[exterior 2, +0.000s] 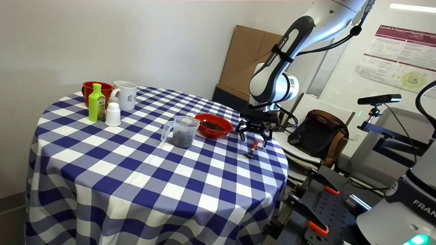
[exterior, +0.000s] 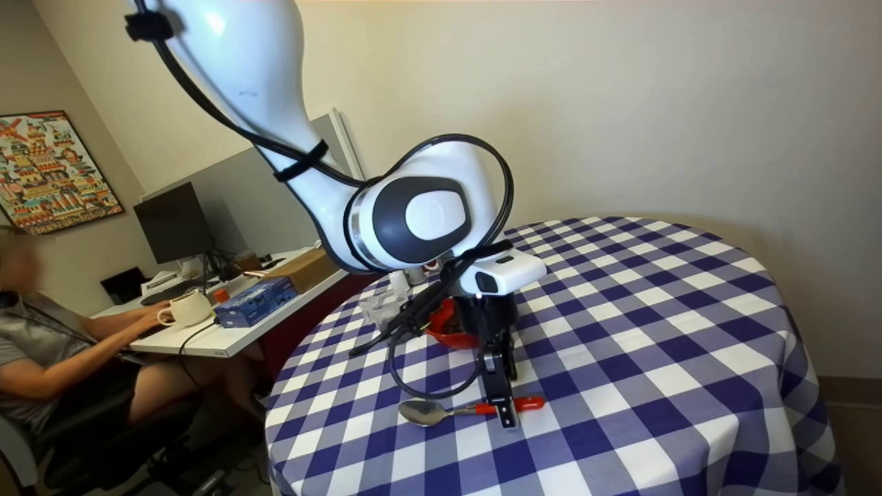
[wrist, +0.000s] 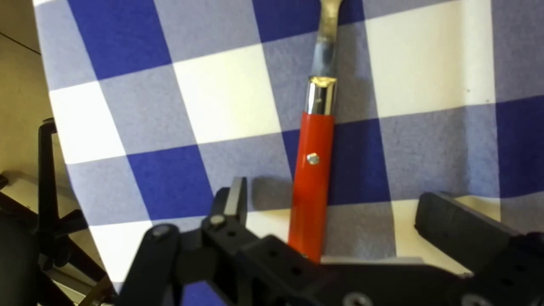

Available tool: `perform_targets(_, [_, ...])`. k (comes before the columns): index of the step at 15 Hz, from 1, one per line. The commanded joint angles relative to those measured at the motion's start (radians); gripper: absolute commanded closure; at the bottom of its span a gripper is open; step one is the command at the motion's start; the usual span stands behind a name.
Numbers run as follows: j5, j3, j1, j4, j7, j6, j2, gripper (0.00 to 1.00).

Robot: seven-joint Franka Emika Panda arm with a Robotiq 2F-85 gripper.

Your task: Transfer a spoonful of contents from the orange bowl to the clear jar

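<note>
One red-handled spoon on checked bench, tool spread apart, fingers either side of handle, orange bowl of dark bits beside clear jar

In an exterior view, the camera looks down across the checkered surface toward a pale wall, so near that my arm looms large and partly hides the orange bowl. In an exterior view, I am seen across the surface from farther off, with a white robot part close at lower right and my claw small, right of the clear jar. Both exterior views share spoon, bowl, jar and claw. My wrist view faces steeply down from close above the surface, claw fingers along its lower edge, and shares the spoon with both.
</note>
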Motion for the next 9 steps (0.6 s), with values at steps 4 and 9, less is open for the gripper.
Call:
perform_targets(4, [0.092,0.014,-0.035,-0.03,-0.124,0.004,-0.072,0.08])
perform_targets(9, [0.137,0.015,-0.044,-0.059,-0.18,0.006,-0.122,0.08])
